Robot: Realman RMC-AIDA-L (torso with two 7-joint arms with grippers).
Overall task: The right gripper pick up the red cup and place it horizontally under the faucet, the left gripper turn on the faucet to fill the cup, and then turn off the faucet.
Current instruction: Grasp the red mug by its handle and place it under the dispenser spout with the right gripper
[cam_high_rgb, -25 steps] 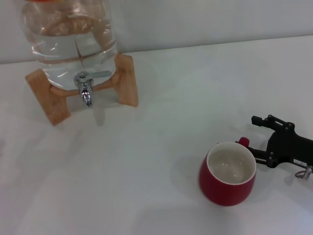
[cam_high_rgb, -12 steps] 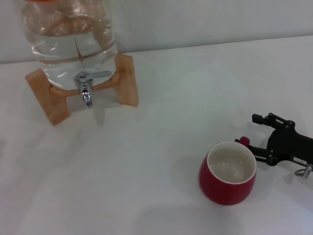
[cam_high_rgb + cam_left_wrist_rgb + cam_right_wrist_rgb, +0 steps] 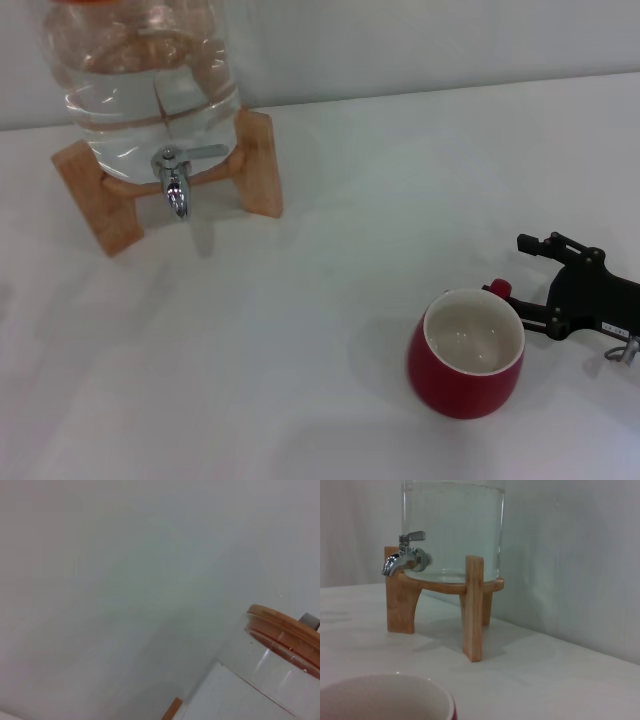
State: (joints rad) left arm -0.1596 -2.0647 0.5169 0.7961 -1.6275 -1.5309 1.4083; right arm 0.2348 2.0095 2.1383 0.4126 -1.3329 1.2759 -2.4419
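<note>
Barely anything has changed: the right gripper (image 3: 522, 280) stays beside the red cup (image 3: 465, 353), fingers spread wide around its handle, gripping nothing, so lifting remains ahead

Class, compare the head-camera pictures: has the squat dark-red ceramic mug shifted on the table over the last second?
No. The squat dark-red ceramic mug sits at the same spot relative to the light wooden stand; the right gripper waits beside its handle.

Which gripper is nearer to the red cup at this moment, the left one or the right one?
Right. The right gripper sits beside the red cup, at its handle side. The left gripper does not show in the head view, so its place cannot be told.
</note>
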